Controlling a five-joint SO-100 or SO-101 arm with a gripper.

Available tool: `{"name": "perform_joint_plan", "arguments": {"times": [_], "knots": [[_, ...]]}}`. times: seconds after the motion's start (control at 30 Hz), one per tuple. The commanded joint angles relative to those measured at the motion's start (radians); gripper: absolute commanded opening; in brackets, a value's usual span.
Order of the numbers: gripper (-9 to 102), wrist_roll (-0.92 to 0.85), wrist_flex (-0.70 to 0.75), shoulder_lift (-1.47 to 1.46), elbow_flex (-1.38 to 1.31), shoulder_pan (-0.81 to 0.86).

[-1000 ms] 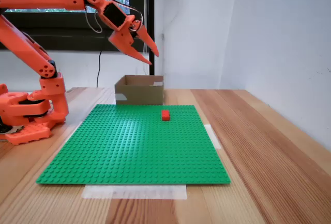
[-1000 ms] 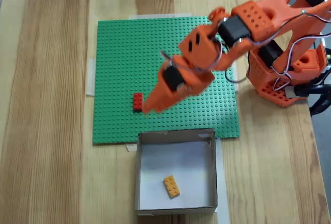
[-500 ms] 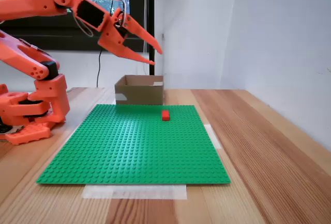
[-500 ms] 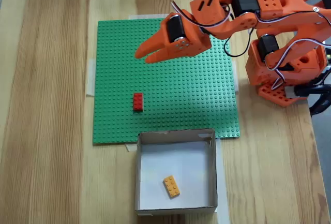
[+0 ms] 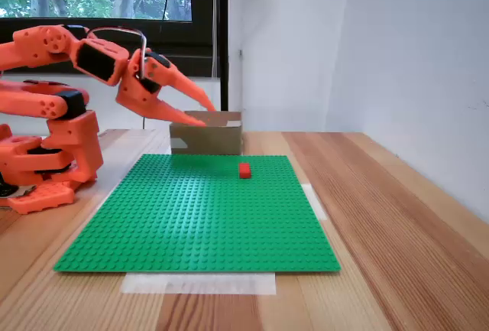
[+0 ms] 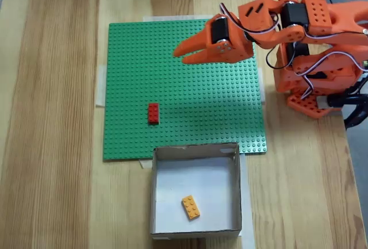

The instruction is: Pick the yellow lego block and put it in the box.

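The box [image 6: 195,190] holds one yellow lego block [image 6: 191,207] on its pale floor, well apart from the jaws [image 6: 179,53]. One red lego brick [image 6: 153,113] sits on the green baseplate [image 6: 132,76] — between jaws and box. The jaws hang slightly parted, holding nothing. In the low fixed view the box [image 5: 206,135] walls hide the block.

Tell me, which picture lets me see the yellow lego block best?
The fixed view looking down from above: the yellow lego block lies in plain sight on the pale floor inside the box. In the fixed view from table height, the box's cardboard wall hides it.
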Motion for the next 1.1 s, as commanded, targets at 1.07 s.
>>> {"name": "perform_joint_plan", "arguments": {"times": [1.07], "knots": [[-1, -0.021, 0.041, 0.232, 0.347, -0.025]]}}
